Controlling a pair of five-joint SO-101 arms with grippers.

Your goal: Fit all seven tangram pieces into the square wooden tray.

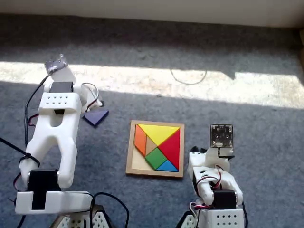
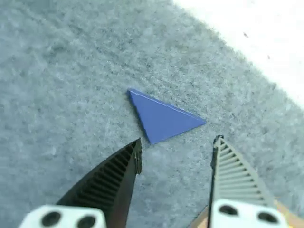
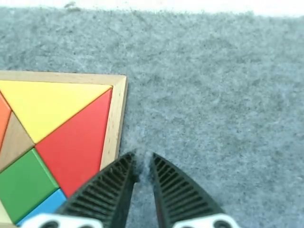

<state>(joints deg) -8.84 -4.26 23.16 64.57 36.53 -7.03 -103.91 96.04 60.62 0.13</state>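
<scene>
A dark blue triangle piece lies flat on the grey carpet, also seen in the high view as the blue triangle left of the tray. My left gripper hovers just short of it, open, with nothing between its fingers. The square wooden tray holds several pieces: yellow, red, orange, tan, green and light blue. A pale bare patch shows in its near left corner. My right gripper sits shut and holding nothing, low over the carpet beside the tray's edge.
Grey carpet surrounds the tray, with a bright sunlit band across the far side. A thin wire loop lies in that band. Both arm bases stand at the near edge. A corner of the tray shows beyond my left fingers.
</scene>
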